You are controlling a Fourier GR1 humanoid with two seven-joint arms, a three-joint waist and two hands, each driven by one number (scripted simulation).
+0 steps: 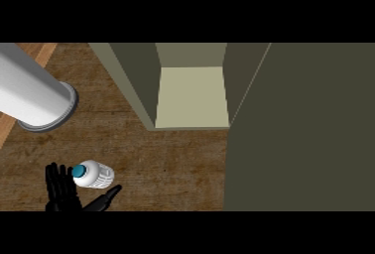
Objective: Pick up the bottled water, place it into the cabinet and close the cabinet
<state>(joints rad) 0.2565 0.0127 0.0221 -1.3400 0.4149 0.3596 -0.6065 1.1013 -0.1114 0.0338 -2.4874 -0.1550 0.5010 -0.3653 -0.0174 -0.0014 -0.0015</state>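
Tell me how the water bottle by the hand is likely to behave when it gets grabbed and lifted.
The bottled water stands upright on the wooden counter, seen from above, so a sideways nudge could probably tip it, and its round body would then likely roll. Its ribbed-looking wall may flex a little under the fingers. The left hand is open beside it, thumb spread, apparently placed for a side grasp.

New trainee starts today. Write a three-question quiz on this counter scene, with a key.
1. True or false: the cabinet stands open.
2. Which hand is by the bottled water? A left, B right.
3. Fill in: the bottle's cap is ____.

Key: 1 true, its door swung aside and the shelf bare. 2 A, the left hand, fingers straight, not yet curled round it; the right hand is out of view. 3 blue.
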